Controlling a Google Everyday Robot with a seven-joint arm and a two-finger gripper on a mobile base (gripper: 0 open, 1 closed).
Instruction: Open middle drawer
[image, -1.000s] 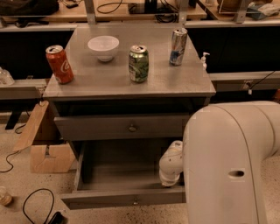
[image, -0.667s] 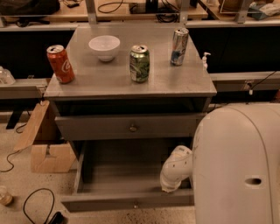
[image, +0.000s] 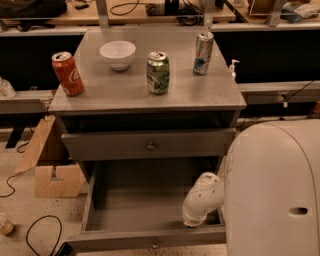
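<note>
The robot's white gripper (image: 197, 218) hangs inside the pulled-out middle drawer (image: 140, 210), a deep grey metal box, close to its right front corner. Whether the gripper is spread or pressed together cannot be told. The drawer's long flat front runs just below the gripper, with its small round knob (image: 155, 245) down to the gripper's left. Above the gripper is the grey front of the top drawer (image: 190, 145). Beyond that, on the grey cabinet top (image: 125, 95), stand a red cola can (image: 67, 73), a white bowl (image: 117, 54), a green can (image: 158, 73) and a silver-blue can (image: 203, 53). The robot's bulky white body (image: 275, 190) fills the frame to the gripper's right. A brown cardboard box (image: 52, 167) sits well off to its left.
</note>
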